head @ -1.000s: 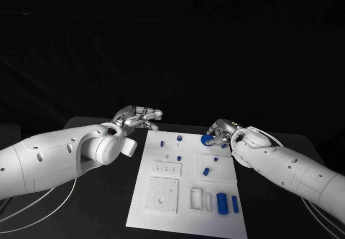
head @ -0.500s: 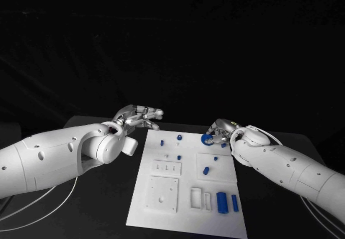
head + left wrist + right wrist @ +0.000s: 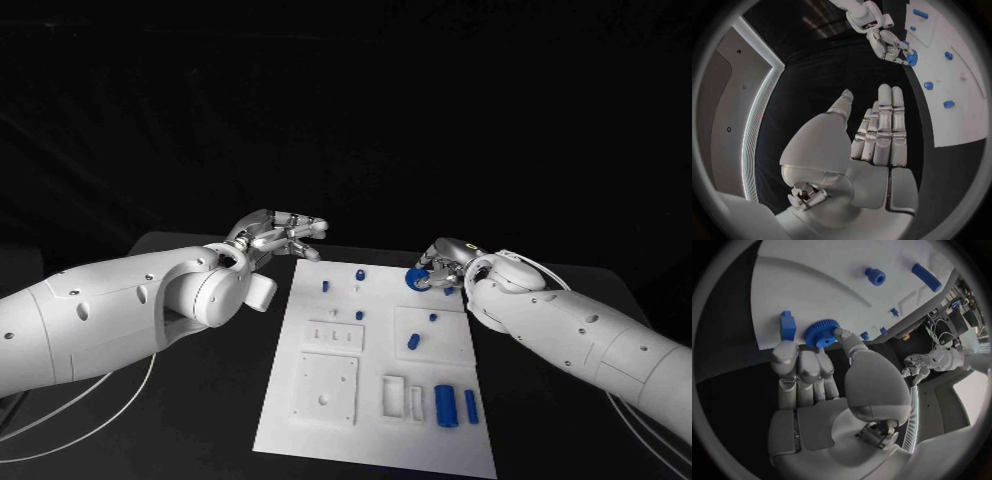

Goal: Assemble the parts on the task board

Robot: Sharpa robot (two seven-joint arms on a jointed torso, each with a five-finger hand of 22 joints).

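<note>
Little has changed over the last second: right hand (image 3: 444,262) still pinches the blue gear (image 3: 822,333) at the task board (image 3: 335,400) far edge, unseated; left hand (image 3: 278,234) stays open and idle

1. The left arm (image 3: 101,315) is big, white and smooth, with small dark screw dots on it.
2. The right arm (image 3: 584,335) looks the same, white and round.
3. The left hand (image 3: 277,232) is shiny silver with grey parts.
4. The right hand (image 3: 447,262) is silver too.
5. Thin white cables (image 3: 87,420) hang under the left arm.
</note>
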